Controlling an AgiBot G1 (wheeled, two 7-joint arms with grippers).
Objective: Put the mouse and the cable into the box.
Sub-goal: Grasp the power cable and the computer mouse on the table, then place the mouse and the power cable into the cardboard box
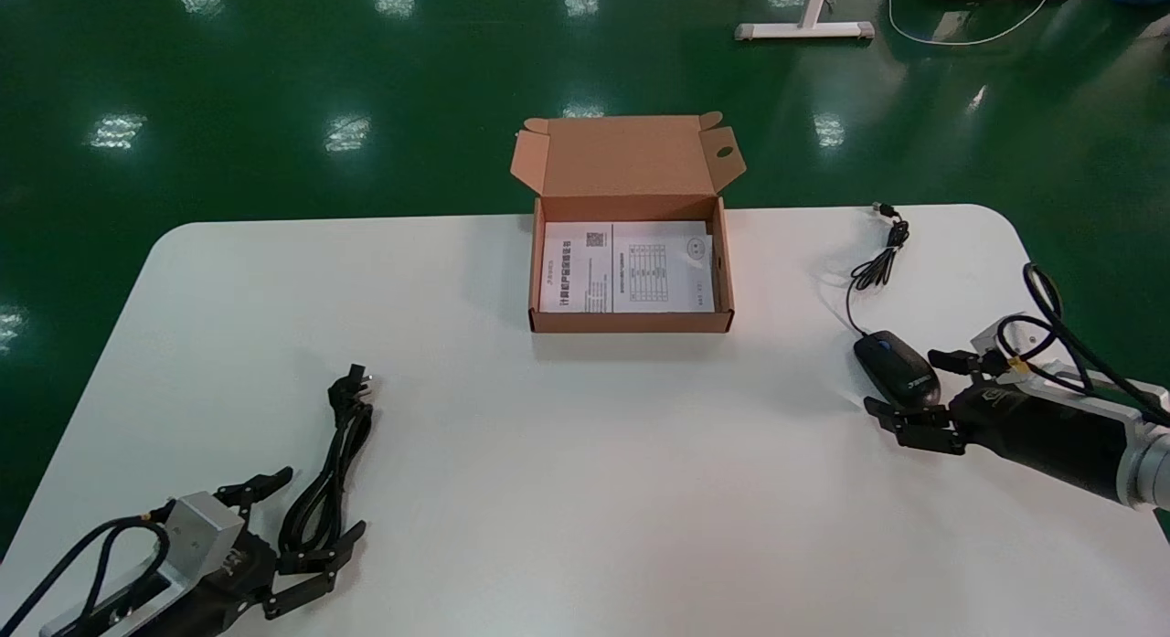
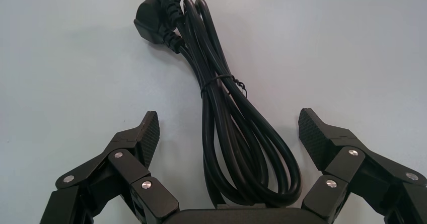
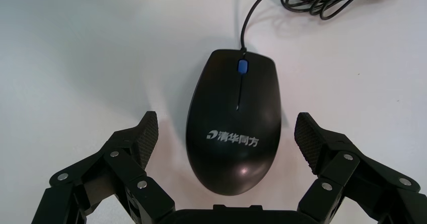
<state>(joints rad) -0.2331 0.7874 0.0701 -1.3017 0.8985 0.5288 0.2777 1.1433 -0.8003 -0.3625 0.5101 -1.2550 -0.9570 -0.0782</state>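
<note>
At the table's (image 1: 585, 491) 3 o'clock edge: right gripper (image 1: 905, 381), fingers spread, straddling the mouse (image 1: 894, 363), not yet closed. At 8 o'clock: left gripper (image 1: 320, 502), likewise spread around the bundled cable (image 1: 340, 431). Box (image 1: 631, 322) open at 12 o'clock, holding only paper sheets (image 1: 626, 267). Step: pre-grasp on both items. Next: close, lift, carry inward. The mouse cord (image 1: 877, 267) may drag.

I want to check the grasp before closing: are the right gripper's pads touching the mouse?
Apart. The right wrist view shows bare table between the mouse and both pads of the open right gripper.
</note>
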